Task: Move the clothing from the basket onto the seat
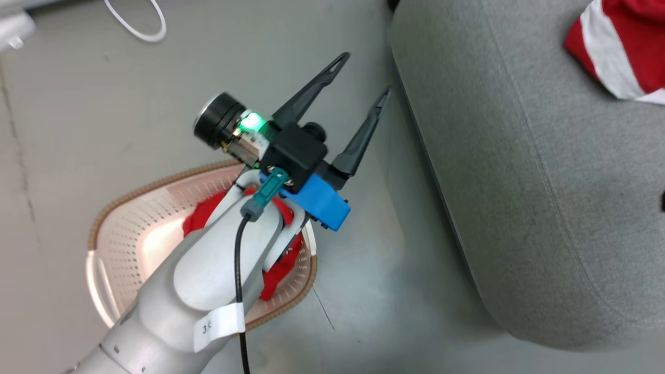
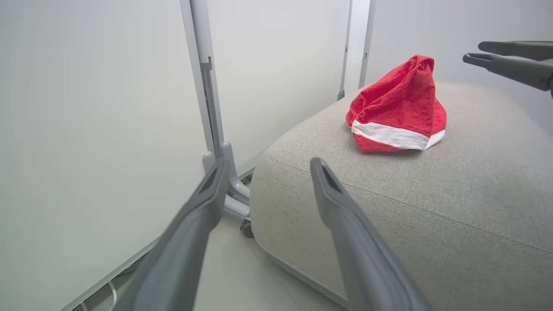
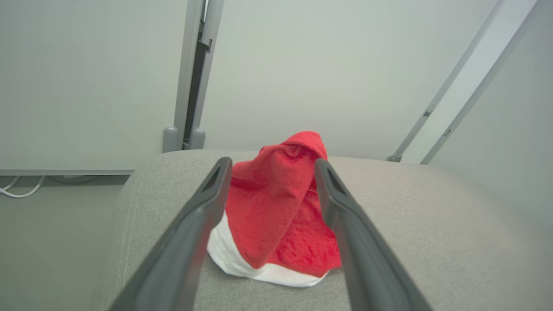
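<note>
Two red garments, one basket, one seat and two grippers, listed as seen from beside the robot.

1. First garment [image 1: 623, 47]: red with a white band. It lies on the seat [image 1: 519, 156] at about 2 o'clock in the head view. The wrist views show it as a peaked heap resting on the grey cushion.
2. Second garment [image 1: 200, 221]: red, lying inside the basket [image 1: 111, 228] at 7 o'clock in the head view and partly hidden by the pale forearm above it.
3. Basket: cream, perforated, brown rim. It stands on the floor, apart from the seat and at its 9 o'clock side.
4. Seat: grey fabric with rounded corners, taking up the 3 o'clock half of the head view.
5. Left gripper [image 1: 363, 74]: jaws spread wide and holding nothing. It hangs over bare floor between basket and seat, with its tips pointing toward 1 o'clock.
6. Right gripper [image 3: 272, 166]: jaws wide apart. In its own view the heap shows between the fingers, and the left wrist view shows them clear of the cloth at 2 o'clock.
7. White cable [image 1: 137, 26]: looped on the floor at 11 o'clock.
</note>
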You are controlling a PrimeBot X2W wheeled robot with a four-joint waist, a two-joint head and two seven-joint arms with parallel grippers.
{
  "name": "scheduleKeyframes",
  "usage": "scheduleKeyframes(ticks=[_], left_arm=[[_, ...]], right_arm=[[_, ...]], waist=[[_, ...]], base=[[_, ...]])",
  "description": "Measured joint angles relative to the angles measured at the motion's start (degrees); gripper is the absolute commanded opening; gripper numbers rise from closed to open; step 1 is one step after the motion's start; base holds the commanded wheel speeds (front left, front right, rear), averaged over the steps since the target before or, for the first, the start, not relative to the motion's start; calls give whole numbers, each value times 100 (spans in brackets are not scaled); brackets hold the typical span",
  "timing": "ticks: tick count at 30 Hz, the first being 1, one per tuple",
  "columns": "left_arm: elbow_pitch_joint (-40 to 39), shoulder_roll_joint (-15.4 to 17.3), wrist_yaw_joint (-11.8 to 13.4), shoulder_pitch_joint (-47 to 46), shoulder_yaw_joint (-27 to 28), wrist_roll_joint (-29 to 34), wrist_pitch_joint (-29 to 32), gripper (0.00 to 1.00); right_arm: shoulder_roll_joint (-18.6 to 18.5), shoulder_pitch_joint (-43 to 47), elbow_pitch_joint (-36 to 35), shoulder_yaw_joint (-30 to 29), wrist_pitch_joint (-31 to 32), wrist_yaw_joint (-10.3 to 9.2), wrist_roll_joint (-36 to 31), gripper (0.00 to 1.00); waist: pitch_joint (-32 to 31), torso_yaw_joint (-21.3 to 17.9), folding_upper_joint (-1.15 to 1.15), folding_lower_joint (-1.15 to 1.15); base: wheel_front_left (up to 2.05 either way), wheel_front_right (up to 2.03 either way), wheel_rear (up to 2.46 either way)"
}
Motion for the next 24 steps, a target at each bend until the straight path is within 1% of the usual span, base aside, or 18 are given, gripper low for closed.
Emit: scheduleKeyframes(ticks=[7, 15, 18, 19, 24], left_arm=[[-171, -31, 135, 690, 699, -21, -1, 100], [-454, -53, 260, 1591, 1775, 112, -1, 100], [-594, -70, 267, 1942, 2172, 210, -1, 100], [-713, -86, 258, 2156, 2429, 302, -1, 100], [-920, -141, 152, 2694, 2961, 541, -7, 100]], right_arm=[[189, 382, -414, 682, 0, 0, -34, 100], [379, 672, -625, 1351, 0, 0, -74, 100], [442, 770, -649, 1529, 0, 0, -76, 100], [489, 860, -667, 1634, 0, 0, -67, 100], [577, 1105, -658, 1773, 0, 0, 22, 100]], waist=[[-713, 258, 0, 0], [-1402, 705, 0, 0], [-1630, 880, 0, 0], [-1769, 989, 0, -1], [-2052, 1246, 0, -1]], base=[[0, 0, 0], [0, 0, 0], [0, 0, 0], [0, 0, 0], [0, 0, 0]])
